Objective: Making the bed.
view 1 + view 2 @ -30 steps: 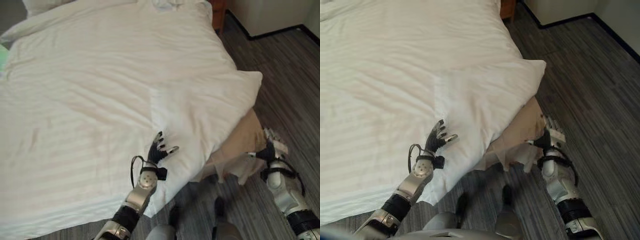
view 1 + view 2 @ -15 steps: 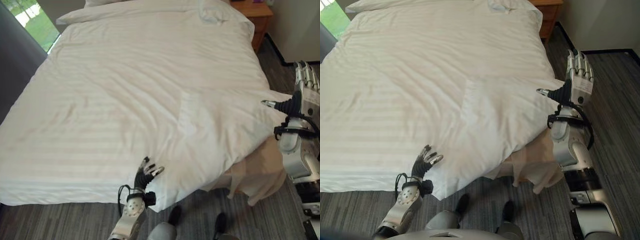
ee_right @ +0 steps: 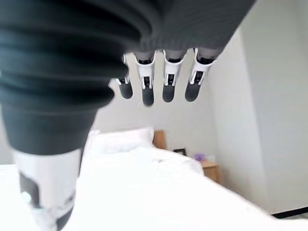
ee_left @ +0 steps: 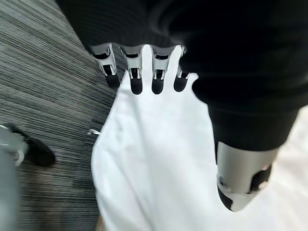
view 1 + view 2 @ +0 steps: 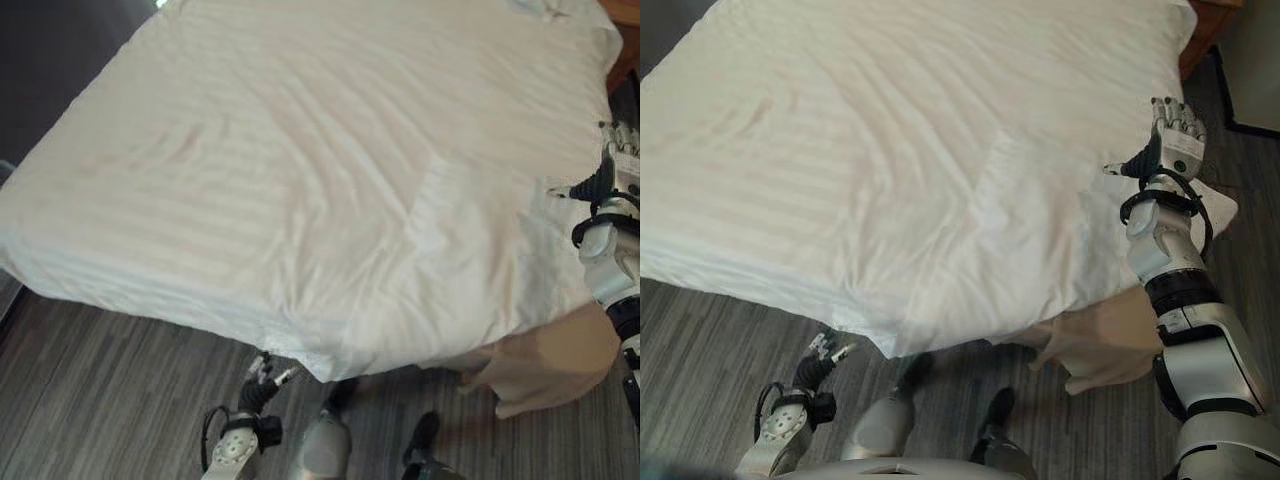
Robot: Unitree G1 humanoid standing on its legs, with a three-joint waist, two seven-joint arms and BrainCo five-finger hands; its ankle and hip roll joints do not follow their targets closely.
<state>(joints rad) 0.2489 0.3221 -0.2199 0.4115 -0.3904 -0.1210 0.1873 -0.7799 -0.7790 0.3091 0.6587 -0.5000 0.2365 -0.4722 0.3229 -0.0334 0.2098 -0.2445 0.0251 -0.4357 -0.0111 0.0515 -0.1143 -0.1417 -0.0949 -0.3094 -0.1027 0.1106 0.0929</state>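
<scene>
Across most of the head views spreads the white striped duvet, covering the bed and hanging over its near edge and corner. At that near corner a tan bed skirt shows beneath the duvet, draping down to the grey wood-grain floor.

Low by the foot of the bed, the left hand sits just below the duvet's hanging edge, above the floor. Its own wrist view shows the fingers loose and spread, the thumb standing apart, with the white cloth past them (whether the fingertips touch it I cannot tell); nothing is grasped.

Over the right side of the bed, the right hand is raised above the duvet's edge, fingers pointing level toward the head of the bed and relaxed, holding nothing. Its wrist view looks along the bed to white pillows at the head, a wooden headboard behind them, and a wooden nightstand against the pale wall.
</scene>
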